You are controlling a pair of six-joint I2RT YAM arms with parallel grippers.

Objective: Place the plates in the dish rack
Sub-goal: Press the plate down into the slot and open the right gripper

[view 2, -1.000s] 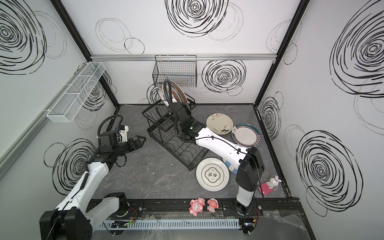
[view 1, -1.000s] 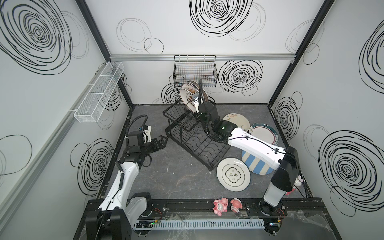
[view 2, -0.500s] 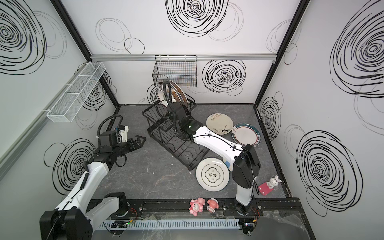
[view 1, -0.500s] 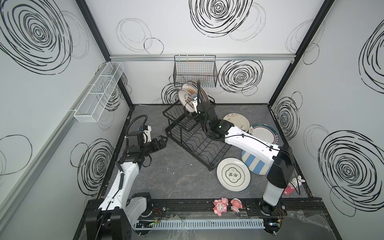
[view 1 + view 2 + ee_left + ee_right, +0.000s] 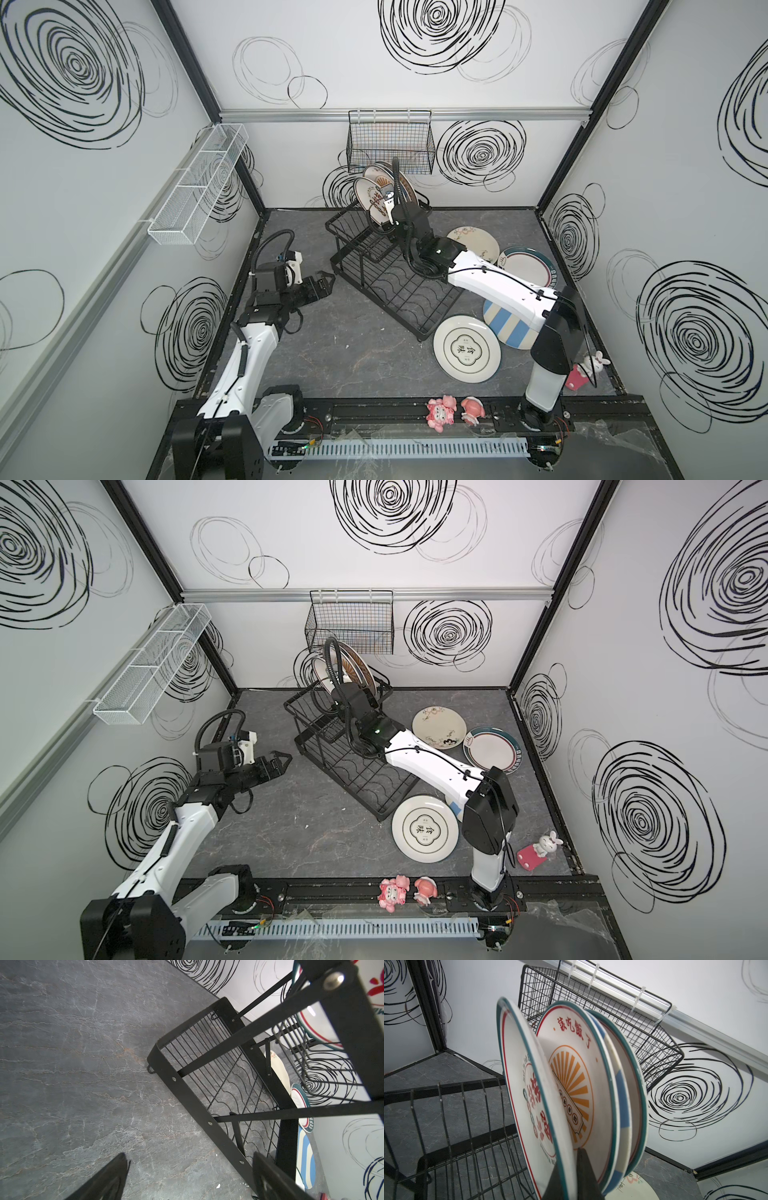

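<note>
right gripper (image 5: 568, 1172) clamped on rim of held plate (image 5: 517, 1053), plate upright, just beside three racked plates (image 5: 571, 1076) in dish rack (image 5: 376, 300), left gripper (image 5: 328, 283) spread wide, empty

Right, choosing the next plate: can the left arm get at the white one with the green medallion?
Probably, at a stretch: the left claw is open, the medallion plate lies flat and uncovered, and only the dish rack's corner crowds the path.

The dish rack (image 5: 191, 1100) presents matt black coated metal wire and flat bar, the plates (image 5: 571, 1047) a smooth glossy glaze, the tabletop (image 5: 72, 1064) a matt grey, pale-veined stone-look surface.
</note>
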